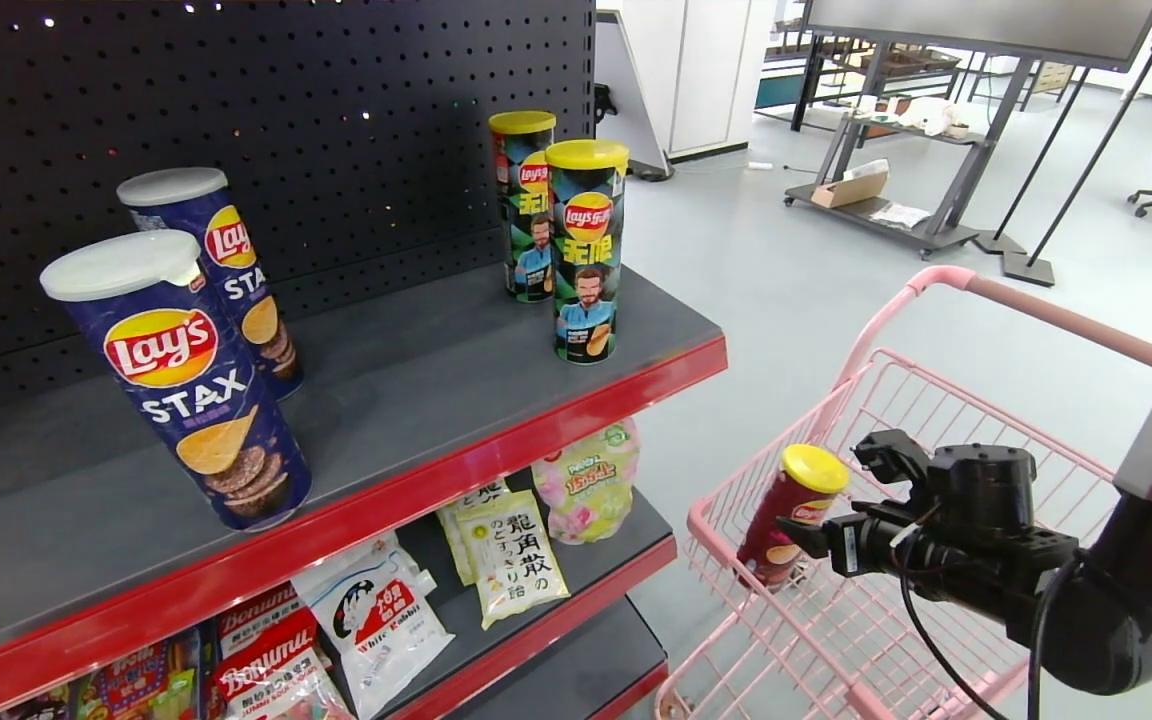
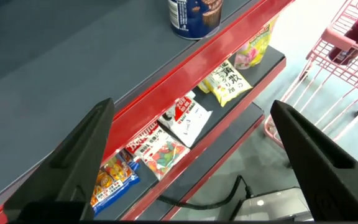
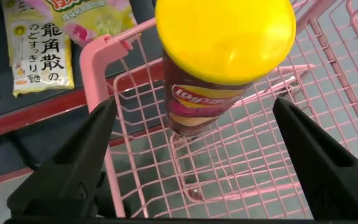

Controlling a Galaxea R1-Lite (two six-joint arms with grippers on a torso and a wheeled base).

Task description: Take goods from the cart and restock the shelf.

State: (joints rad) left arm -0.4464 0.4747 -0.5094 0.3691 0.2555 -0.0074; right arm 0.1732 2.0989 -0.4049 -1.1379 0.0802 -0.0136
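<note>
Right gripper (image 3: 192, 106) is held nearest, its jaws spread wide on either side of the red can (image 1: 786, 520) and apart from it. Beyond it the shelf (image 1: 416, 400) is seen, with the pink cart (image 1: 936, 290) parked just beside the shelf's end. The red can is stood in the cart corner closest to the shelf. Two blue cans (image 1: 176, 380) and two dark yellow-lidded cans (image 1: 586, 250) are stood upright on the shelf's top board. Snack bags (image 1: 511, 555) are laid on the board below. Left gripper (image 2: 192, 106) is held above the shelf's red front edge, jaws spread.
</note>
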